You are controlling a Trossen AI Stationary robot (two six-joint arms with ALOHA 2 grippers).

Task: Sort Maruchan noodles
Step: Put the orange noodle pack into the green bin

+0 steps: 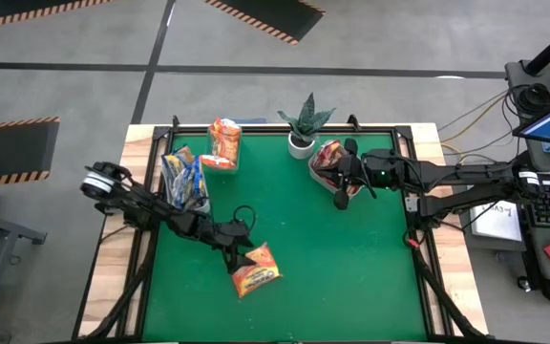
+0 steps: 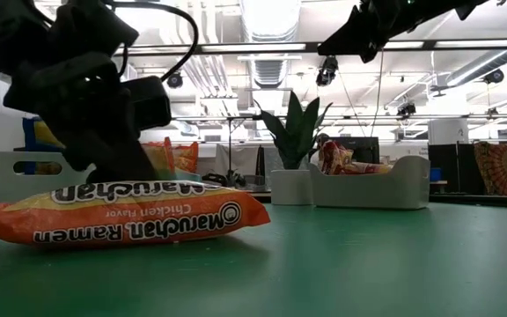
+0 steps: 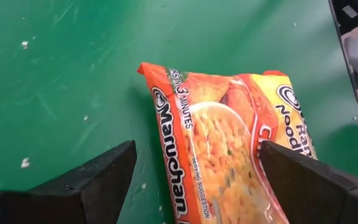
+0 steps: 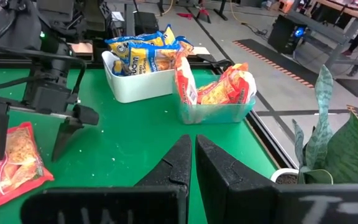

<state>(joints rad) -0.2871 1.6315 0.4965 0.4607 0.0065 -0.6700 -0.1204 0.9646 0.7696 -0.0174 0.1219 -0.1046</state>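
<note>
Orange noodle packet [image 1: 255, 270] lay flat on the table [image 1: 351, 277], near-centre. My left claw [image 1: 240, 250] hung right over it, fingers wide apart, empty, straddling its long axis. Right claw [image 1: 342, 199] sat shut, empty, far right, well apart.

From table height, the left gripper [image 2: 95, 132] stands in front of the white bin [image 2: 11, 173], hiding most of the yellow-and-blue packets [image 2: 47, 134] in it. The orange packet [image 3: 229, 155] on the mat runs off the left wrist view's lower edge, its printing cut short. From above, the packets in the other white bin [image 1: 325, 158] sit partly under the right arm, too small to count. In the right wrist view the plant [image 4: 331, 143] is cropped at the edge, its pot barely showing.
</note>
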